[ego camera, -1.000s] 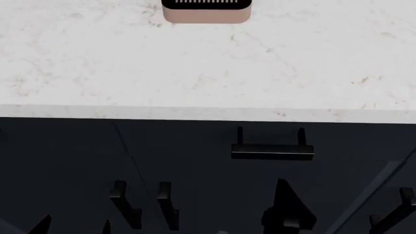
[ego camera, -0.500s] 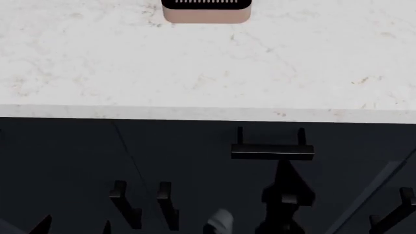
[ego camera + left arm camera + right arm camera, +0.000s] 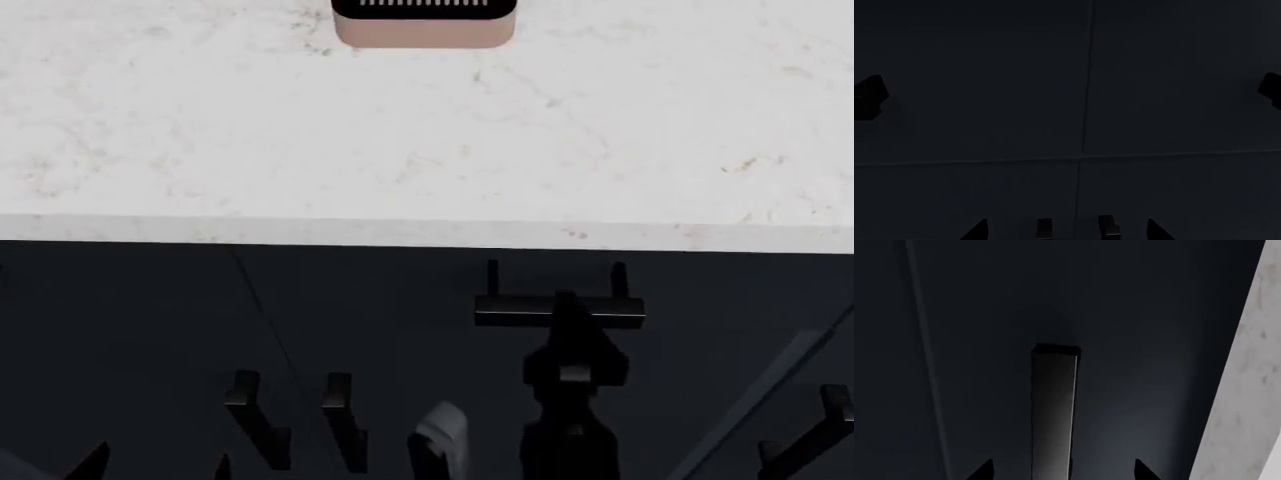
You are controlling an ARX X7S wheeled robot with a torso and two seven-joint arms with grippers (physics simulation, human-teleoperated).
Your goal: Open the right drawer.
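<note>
Now the right tool [image 3: 571, 312] has risen to the right drawer's [image 3: 400, 290] handle [image 3: 514, 312], fingertips spread either side, gripping nothing.

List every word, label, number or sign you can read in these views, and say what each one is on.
None can be read.
Countertop: only marble veining.
Appliance at the back edge: a row of slots, no lettering.
Drawer, its handle and the cabinet doors: plain dark surfaces, unmarked.
</note>
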